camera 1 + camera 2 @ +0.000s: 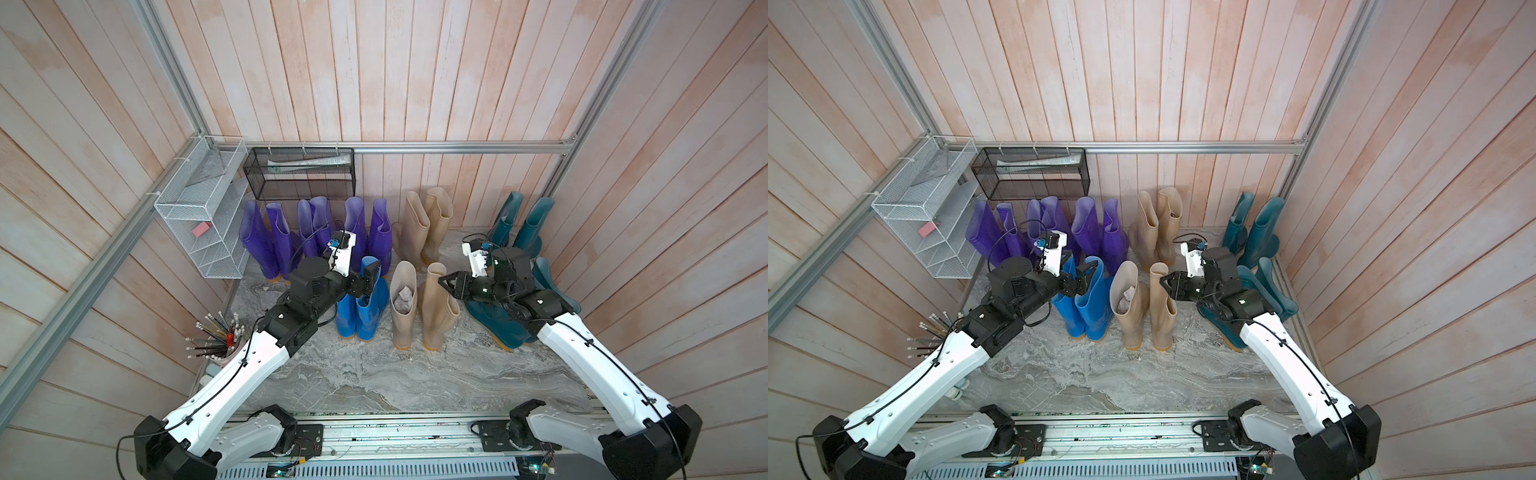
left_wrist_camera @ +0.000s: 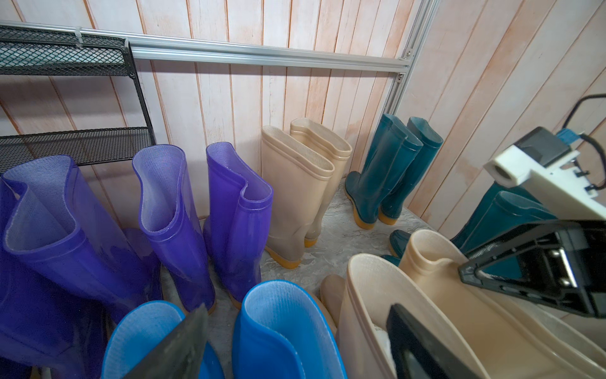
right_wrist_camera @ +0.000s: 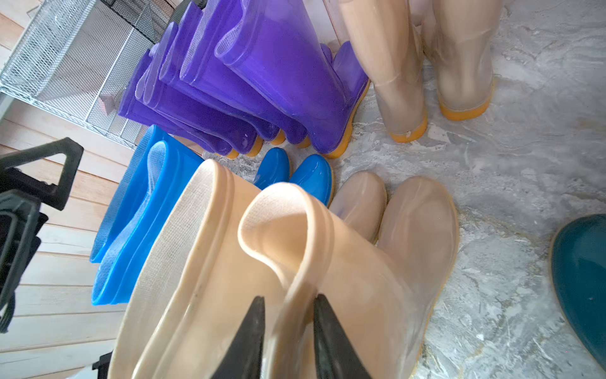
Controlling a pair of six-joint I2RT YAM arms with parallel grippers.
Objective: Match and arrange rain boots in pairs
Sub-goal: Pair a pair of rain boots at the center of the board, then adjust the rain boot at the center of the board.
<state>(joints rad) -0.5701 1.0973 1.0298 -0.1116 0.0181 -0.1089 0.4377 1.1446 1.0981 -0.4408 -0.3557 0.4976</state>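
Two bright blue rain boots (image 1: pixel 361 316) stand side by side, and my left gripper (image 1: pixel 368 279) (image 2: pixel 296 306) hangs open over their tops, one fingertip (image 2: pixel 183 341) by each side of the nearer shaft. Beside them stand two beige boots; the left one (image 1: pixel 403 307) has crumpled paper inside. My right gripper (image 1: pixel 442 280) (image 3: pixel 289 297) straddles the folded rim of the right beige boot (image 1: pixel 436 309) (image 3: pixel 328 262), jaws slightly apart, not pinching. Several purple boots (image 1: pixel 316 232), a beige pair (image 1: pixel 428 224) and a dark teal pair (image 1: pixel 523 224) line the back wall.
More teal boots (image 1: pixel 498 324) lean under my right arm. A white wire rack (image 1: pixel 199 216) and a black mesh shelf (image 1: pixel 299 174) hang at the back left. A cup of pencils (image 1: pixel 216 336) stands by my left arm. Bare marble floor (image 1: pixel 374 374) lies in front.
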